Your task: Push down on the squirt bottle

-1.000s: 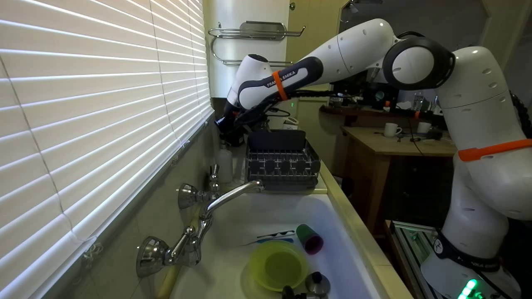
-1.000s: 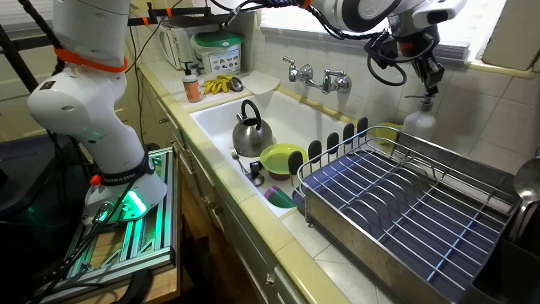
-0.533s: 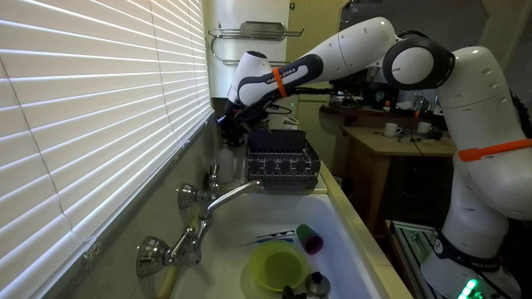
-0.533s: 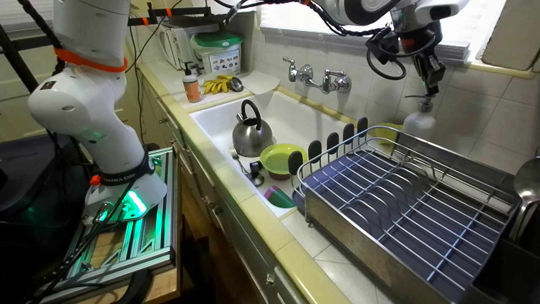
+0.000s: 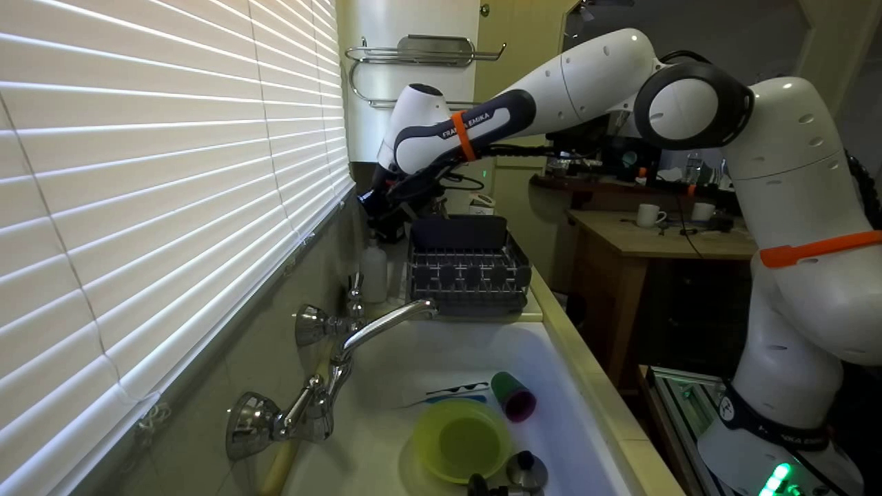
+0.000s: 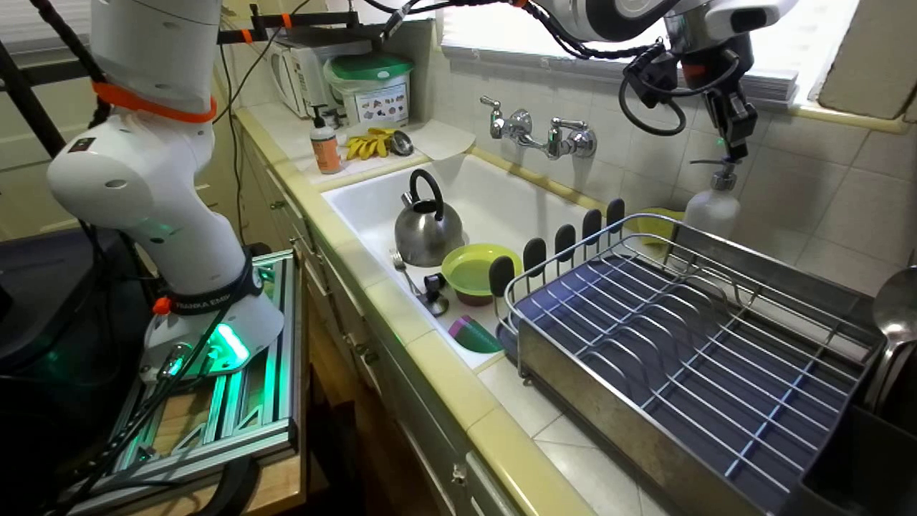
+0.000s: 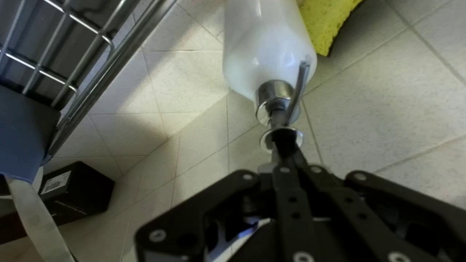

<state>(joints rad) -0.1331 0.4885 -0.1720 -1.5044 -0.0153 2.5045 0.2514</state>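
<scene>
The squirt bottle (image 6: 711,213) is white with a silver pump head and thin spout. It stands upright between the tiled wall and the dish rack. It also shows in an exterior view (image 5: 374,275) and in the wrist view (image 7: 265,47). My gripper (image 6: 736,152) points down over the pump, its fingers together with nothing between them. In the wrist view the fingertips (image 7: 285,143) cover the middle of the round pump top (image 7: 266,142) and look to be touching it. The exact contact is hidden by the fingers.
A metal dish rack (image 6: 688,358) stands close beside the bottle. A yellow sponge (image 7: 324,25) lies beside the bottle. The wall faucet (image 6: 544,136) and the sink (image 6: 501,168) with a kettle (image 6: 428,233) and green bowl (image 6: 478,269) are farther along. Window blinds (image 5: 172,172) hang close to the arm.
The arm and gripper have risen slightly and shifted a little. The pump spout also sits slightly higher than before. The gripper has stayed shut.
</scene>
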